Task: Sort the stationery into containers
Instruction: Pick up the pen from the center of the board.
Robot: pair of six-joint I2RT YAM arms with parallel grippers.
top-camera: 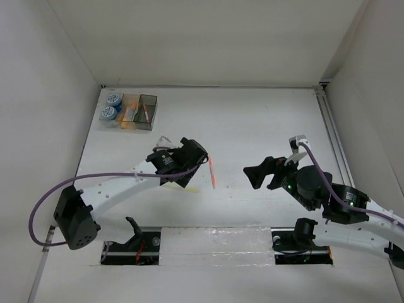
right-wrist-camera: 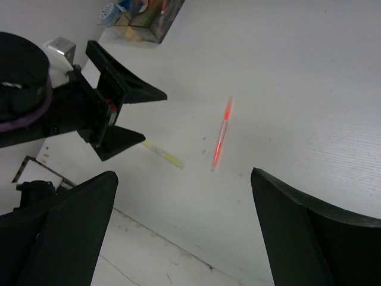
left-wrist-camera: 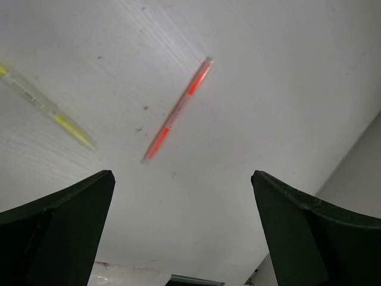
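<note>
two pens not yet sorted
my left gripper [top-camera: 196,167] and right gripper [top-camera: 260,178] gape wide, empty, flanking the orange pen [top-camera: 213,173] for a pick; yellow pen [left-wrist-camera: 50,110] beside it, containers [top-camera: 153,112] well apart, far left.

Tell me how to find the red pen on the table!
Look at the white table, in the gap between the left claw and the right claw, both open. A thin pen lies flat there. Its only near neighbour is a yellow pen by the left claw; this one is orange-red.
</note>
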